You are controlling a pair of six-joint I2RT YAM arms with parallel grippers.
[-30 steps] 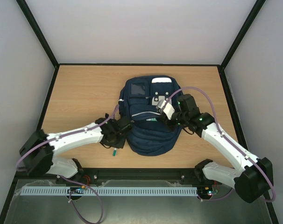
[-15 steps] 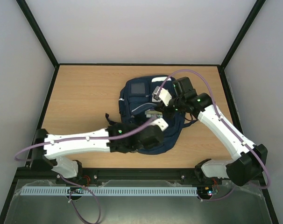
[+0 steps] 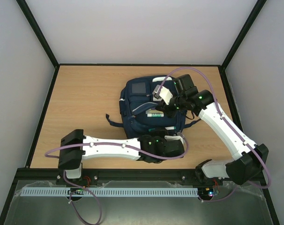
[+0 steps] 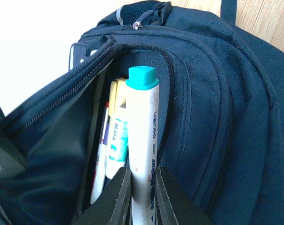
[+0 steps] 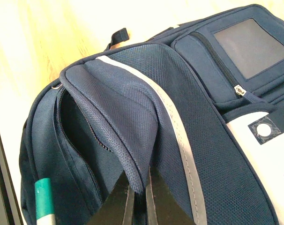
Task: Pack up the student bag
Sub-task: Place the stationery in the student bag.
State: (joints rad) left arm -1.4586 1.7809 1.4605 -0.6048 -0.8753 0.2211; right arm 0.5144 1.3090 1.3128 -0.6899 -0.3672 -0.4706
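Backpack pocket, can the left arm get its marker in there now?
Probably yes: the right gripper pinches the flap up, the pocket gapes, and the marker in the left gripper points in.

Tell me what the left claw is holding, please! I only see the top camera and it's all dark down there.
Observer: The left claw grips a white marker with a teal cap, and the cap points into the open pocket of the bag.
Operator: Is the pocket empty?
Observer: No. At least two other pens lie inside it, one with a yellowish cap.
Operator: What's the right claw doing?
Observer: The right claw pinches the flap with the grey stripe, lifting it so the pocket gapes.
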